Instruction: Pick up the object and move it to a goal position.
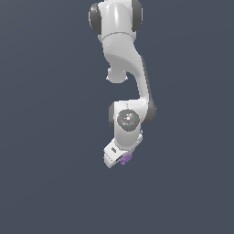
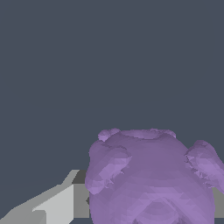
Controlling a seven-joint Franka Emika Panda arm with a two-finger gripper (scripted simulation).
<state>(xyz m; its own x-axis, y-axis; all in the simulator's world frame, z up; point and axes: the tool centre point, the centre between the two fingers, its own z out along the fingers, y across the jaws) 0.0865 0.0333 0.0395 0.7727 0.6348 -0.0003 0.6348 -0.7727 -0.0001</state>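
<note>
The object (image 1: 126, 158) is a small purple lumpy, faceted thing. In the exterior view it sits at the tip of the white arm's gripper (image 1: 119, 160), mostly hidden by the hand, with only a purple edge showing. In the wrist view the object (image 2: 151, 179) fills the near part of the picture, pressed between the fingers; one grey finger (image 2: 52, 205) shows beside it, the other is mostly hidden behind it. The gripper is shut on the object. Whether the object rests on the floor or hangs above it cannot be told.
The white arm (image 1: 123, 59) reaches down from the top of the exterior view. Around it lies a plain dark grey-blue surface (image 1: 45, 183) with no other objects and no goal marker in view.
</note>
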